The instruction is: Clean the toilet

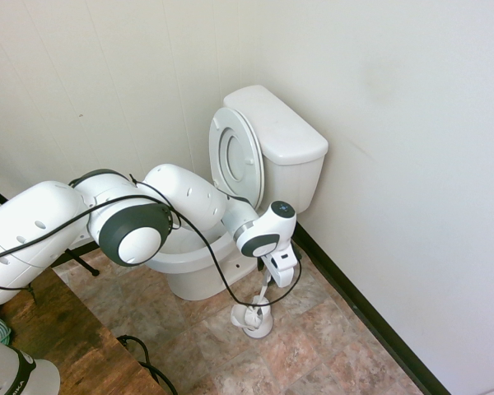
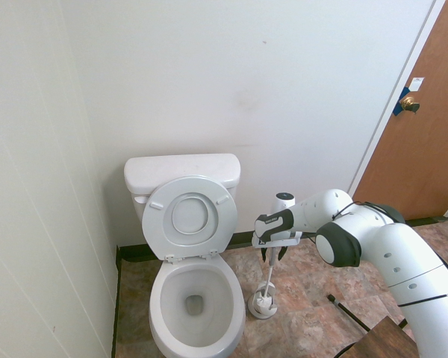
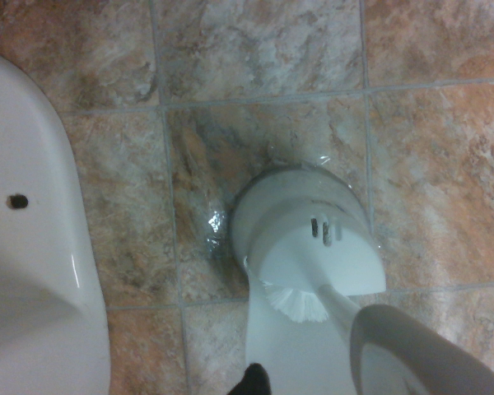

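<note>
Second exterior view, left to right.

One large glossy white ceramic toilet (image 2: 196, 307), on the left. Rectangular tank with one flat lid (image 2: 182, 165) at its far end, against the far wall. One white plastic ring seat (image 2: 155, 224) stands raised, leaning back toward the tank. Oval bowl at the near end, uncovered, one dark outlet visible at the bottom.

Just right of the bowl, on the brown-and-grey stone-pattern floor (image 2: 313, 287): one small white plastic brush holder (image 2: 262, 304), round base. One toilet brush stands in it, tilted, with white bristles (image 3: 296, 304) down in the holder and its pale grip handle (image 3: 412, 354) up. Wrist view shows two dark slots side by side in the holder.

Above the holder: one two-finger gripper (image 2: 273, 256), pointing down. Its two dark fingers are spread, one each side of the brush handle. Can't confirm contact on either side.

One white arm (image 2: 388, 242) with dark grey joint covers reaches in from the right.

Far right: one brown wooden door (image 2: 422, 127), one brass knob (image 2: 410, 104), one white label above the knob. Near right: corner of one dark brown wooden table (image 2: 388, 341).
</note>
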### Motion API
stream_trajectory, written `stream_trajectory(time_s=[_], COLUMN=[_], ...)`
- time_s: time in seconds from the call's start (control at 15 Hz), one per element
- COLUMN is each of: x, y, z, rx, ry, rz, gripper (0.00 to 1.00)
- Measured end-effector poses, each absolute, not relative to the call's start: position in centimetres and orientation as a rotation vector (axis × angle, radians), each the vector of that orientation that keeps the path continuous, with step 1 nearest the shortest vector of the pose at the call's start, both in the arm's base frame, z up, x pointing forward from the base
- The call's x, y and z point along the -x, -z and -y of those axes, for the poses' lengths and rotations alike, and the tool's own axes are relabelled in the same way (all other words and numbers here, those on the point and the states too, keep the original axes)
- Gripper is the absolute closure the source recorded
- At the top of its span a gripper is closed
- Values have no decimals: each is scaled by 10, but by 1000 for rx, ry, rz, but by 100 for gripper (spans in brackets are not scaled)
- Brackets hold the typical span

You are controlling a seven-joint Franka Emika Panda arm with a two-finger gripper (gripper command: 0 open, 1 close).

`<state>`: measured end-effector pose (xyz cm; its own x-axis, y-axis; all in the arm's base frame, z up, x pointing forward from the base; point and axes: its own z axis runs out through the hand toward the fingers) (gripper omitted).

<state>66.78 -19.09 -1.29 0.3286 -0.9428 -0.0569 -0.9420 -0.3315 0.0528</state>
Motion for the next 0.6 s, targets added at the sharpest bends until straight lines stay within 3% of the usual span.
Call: stream_trajectory(time_s=[0.6], x=[-675], y=[13], z=[199], rx=[-2543], ry=[117], rz=[1829], gripper=[100])
